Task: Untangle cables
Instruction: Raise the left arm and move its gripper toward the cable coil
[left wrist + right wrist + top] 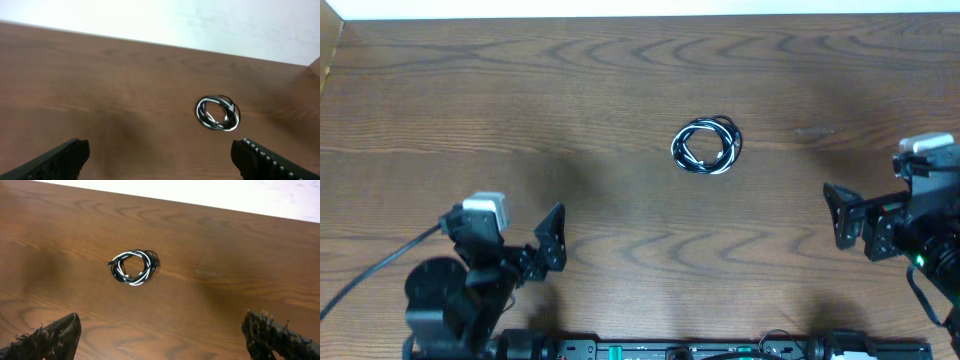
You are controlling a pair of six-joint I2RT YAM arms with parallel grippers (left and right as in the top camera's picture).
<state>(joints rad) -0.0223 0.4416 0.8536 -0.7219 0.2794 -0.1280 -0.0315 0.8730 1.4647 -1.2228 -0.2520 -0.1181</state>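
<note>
Cables (707, 147) wound in one small black-and-white bundle, flat on the table (520, 80). Left gripper (553, 240) released, jaws wide, nothing held; bundle ahead and to its right, well apart. Right gripper (838, 215) released, empty; bundle ahead, slightly left, well apart.

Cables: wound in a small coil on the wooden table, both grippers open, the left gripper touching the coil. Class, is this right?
No. The left gripper is not touching the cables; the overhead view shows it well apart from the coil. The rest stands.
</note>
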